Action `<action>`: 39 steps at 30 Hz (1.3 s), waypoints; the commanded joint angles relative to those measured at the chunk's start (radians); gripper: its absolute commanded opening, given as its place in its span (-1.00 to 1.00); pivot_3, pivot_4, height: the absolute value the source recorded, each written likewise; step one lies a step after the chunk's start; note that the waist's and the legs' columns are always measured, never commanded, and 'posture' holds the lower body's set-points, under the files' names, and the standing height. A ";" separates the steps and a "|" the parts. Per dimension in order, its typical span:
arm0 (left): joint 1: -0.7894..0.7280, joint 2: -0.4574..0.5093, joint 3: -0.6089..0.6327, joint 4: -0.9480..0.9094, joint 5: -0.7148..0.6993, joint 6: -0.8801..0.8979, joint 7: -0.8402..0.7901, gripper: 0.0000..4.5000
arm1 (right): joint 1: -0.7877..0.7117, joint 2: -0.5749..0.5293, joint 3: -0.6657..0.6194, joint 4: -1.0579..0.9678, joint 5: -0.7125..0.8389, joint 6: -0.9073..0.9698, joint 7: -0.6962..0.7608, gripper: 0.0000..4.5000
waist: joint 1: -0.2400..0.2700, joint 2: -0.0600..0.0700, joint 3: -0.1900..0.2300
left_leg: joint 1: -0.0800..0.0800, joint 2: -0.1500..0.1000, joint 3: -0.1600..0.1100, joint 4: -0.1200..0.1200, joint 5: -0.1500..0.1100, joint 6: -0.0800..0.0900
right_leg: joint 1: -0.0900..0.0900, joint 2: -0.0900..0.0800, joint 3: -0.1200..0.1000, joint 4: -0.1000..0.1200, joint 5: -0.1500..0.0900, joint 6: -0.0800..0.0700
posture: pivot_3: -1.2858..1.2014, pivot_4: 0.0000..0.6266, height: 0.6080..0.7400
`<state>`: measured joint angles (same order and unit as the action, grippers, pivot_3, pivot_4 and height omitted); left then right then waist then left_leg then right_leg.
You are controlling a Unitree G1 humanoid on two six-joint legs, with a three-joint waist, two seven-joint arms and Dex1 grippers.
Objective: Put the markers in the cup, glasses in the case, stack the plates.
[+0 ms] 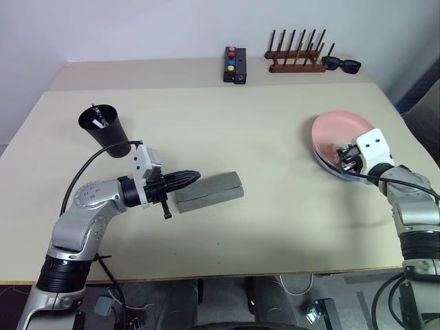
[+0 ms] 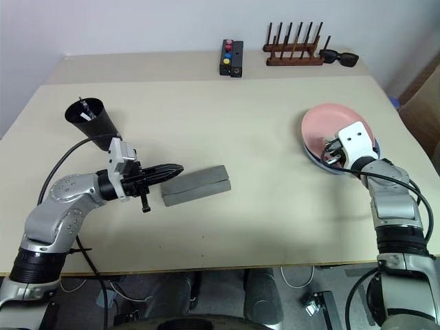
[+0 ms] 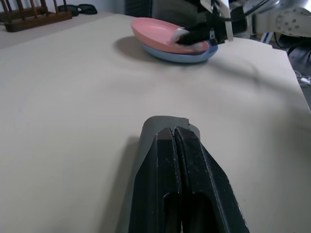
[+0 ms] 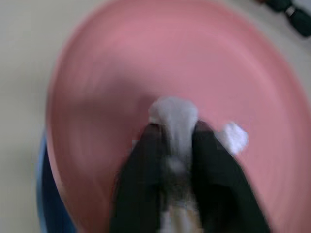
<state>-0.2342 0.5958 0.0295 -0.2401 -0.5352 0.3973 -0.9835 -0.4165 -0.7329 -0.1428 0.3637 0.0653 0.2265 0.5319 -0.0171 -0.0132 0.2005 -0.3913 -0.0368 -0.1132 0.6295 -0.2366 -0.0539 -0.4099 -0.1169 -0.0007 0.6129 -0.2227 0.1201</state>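
Note:
My left gripper (image 1: 193,177) is shut and lies level, its tips over the left end of the closed grey case (image 1: 212,192) on the table. The glasses are in view. The black cup (image 1: 105,130) stands behind my left arm with markers (image 1: 100,117) sticking up inside it. At the right, the pink plate (image 1: 338,129) rests on the blue plate (image 3: 194,55). My right gripper (image 4: 172,130) hovers over the pink plate's near side. Its fingers stand slightly apart, with a whitish blur between them that I cannot identify.
Along the back edge stand a black box with coloured buttons (image 1: 235,66), a wooden peg rack (image 1: 296,59) and black sunglasses (image 1: 342,64). Bare tabletop (image 1: 275,151) stretches between the case and the plates.

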 commanded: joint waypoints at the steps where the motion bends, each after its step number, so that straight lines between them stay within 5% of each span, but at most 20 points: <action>1: 0.019 0.012 0.042 -0.046 -0.013 -0.020 0.007 -1.00 | -0.028 -0.021 -0.014 -0.013 -0.006 -0.042 0.008 0.12 | 0.000 0.000 0.000 | 0.000 0.000 0.000 0.000 0.000 0.000 | 0.000 0.000 0.000 0.000 0.000 0.000 | 0.03 -0.52 0.98; 4: 0.029 0.010 0.046 -0.054 -0.014 -0.016 0.015 -1.00 | -0.019 -0.036 -0.027 -0.035 -0.018 -0.067 -0.002 0.76 | 0.001 0.000 0.000 | 0.000 0.000 0.000 0.000 0.000 0.000 | 0.000 0.000 0.000 0.000 0.000 0.000 | 0.03 -0.52 0.98; 13: 0.031 0.015 0.113 -0.022 -0.012 -0.021 0.065 -1.00 | 0.004 -0.042 -0.092 -0.248 0.093 -0.109 0.079 0.76 | -0.001 0.000 0.000 | 0.000 0.000 0.000 0.000 0.000 0.000 | 0.000 0.000 0.000 0.000 0.000 0.000 | 0.03 -0.52 0.98; 23: 0.160 0.081 0.258 -0.053 0.001 -0.029 0.116 -1.00 | 0.167 0.000 0.050 -0.597 0.320 0.079 0.336 0.76 | 0.004 0.000 0.000 | 0.000 0.001 0.000 0.000 0.000 0.000 | 0.000 0.000 0.000 0.000 0.000 0.000 | 0.03 -0.52 0.98; 39: 0.475 0.115 0.542 -0.076 -0.007 -0.074 0.132 -1.00 | 0.083 -0.002 0.043 -0.372 0.276 -0.012 0.417 0.76 | 0.004 0.000 0.000 | -0.001 0.001 0.000 -0.001 0.000 0.000 | -0.001 -0.001 0.000 -0.001 0.000 0.000 | 0.03 -0.52 0.98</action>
<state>0.2374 0.7019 0.5369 -0.2963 -0.5341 0.3403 -0.8490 -0.3108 -0.7325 -0.0834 -0.0055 0.3436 0.2425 0.9431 -0.0133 -0.0133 0.2006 -0.3920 -0.0359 -0.1129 0.6286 -0.2370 -0.0542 -0.4113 -0.1175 -0.0010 0.6118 -0.2232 0.1195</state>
